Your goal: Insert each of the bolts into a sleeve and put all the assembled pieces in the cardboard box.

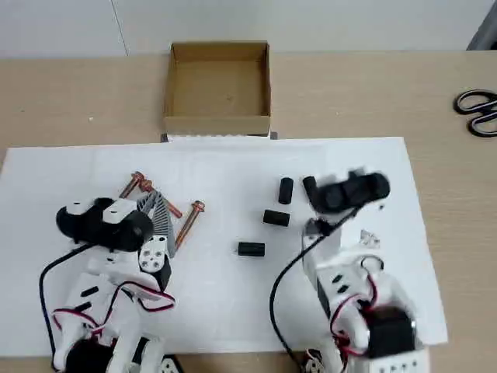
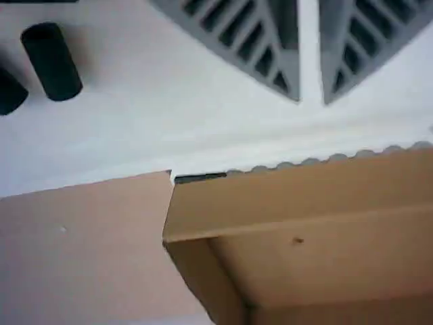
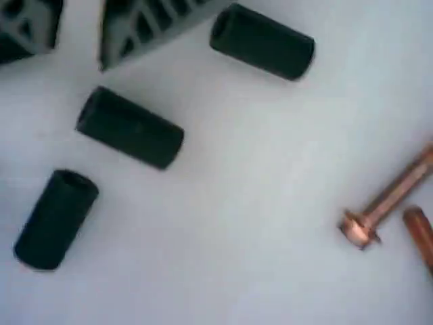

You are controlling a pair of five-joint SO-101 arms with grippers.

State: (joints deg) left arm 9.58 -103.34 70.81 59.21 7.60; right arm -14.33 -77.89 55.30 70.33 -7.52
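In the high view, you find the cardboard box (image 1: pixel 217 124) at top centre, just beyond the white paper sheet (image 1: pixel 78 171). On the sheet, the copper bolts (image 1: pixel 189 221) lie loose at centre-left and the black sleeves (image 1: pixel 276 217) lie apart from them at centre-right. In the left wrist view, the left gripper (image 2: pixel 311 98) sits at the top of the frame, its fingers parted by a narrow gap and gripping nothing, with the box filling the lower right. In the right wrist view, the right gripper (image 3: pixel 74 51) is spread empty at upper left beside three sleeves, with bolts at the right edge.
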